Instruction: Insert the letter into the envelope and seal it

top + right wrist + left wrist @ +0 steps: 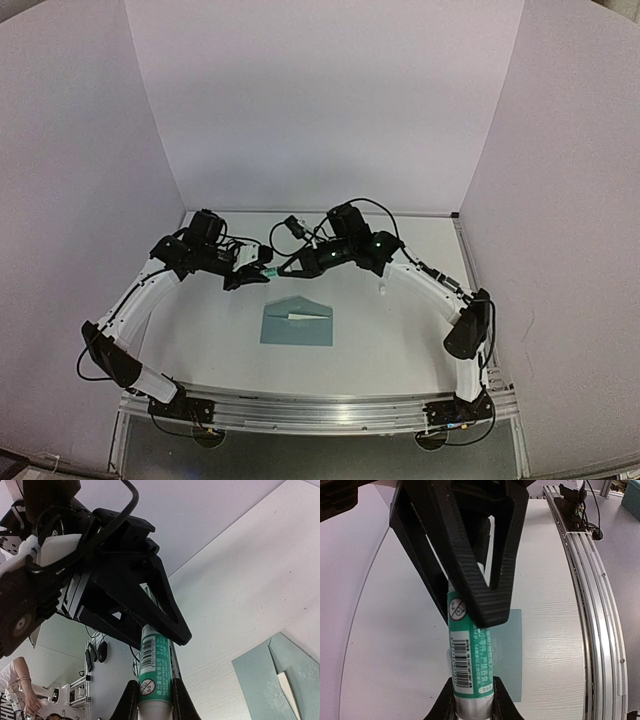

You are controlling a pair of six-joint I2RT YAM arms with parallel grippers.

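Observation:
The teal envelope [297,325] lies flat on the table with its flap open. A pale strip of the letter [305,316] shows in its mouth, and the rest of the letter is hidden inside. Above the envelope's far edge a green glue stick [268,271] hangs level between both arms. My left gripper [472,702] is shut on its silver end. My right gripper [155,705] is shut on its white end. The envelope [512,650] sits below the stick [470,650] in the left wrist view. In the right wrist view the envelope [260,680] and letter strip [287,687] lie at lower right.
A small white object [383,290] stands on the table right of the envelope, under the right arm. White walls [320,100] close in the back and both sides. An aluminium rail [320,410] runs along the near edge.

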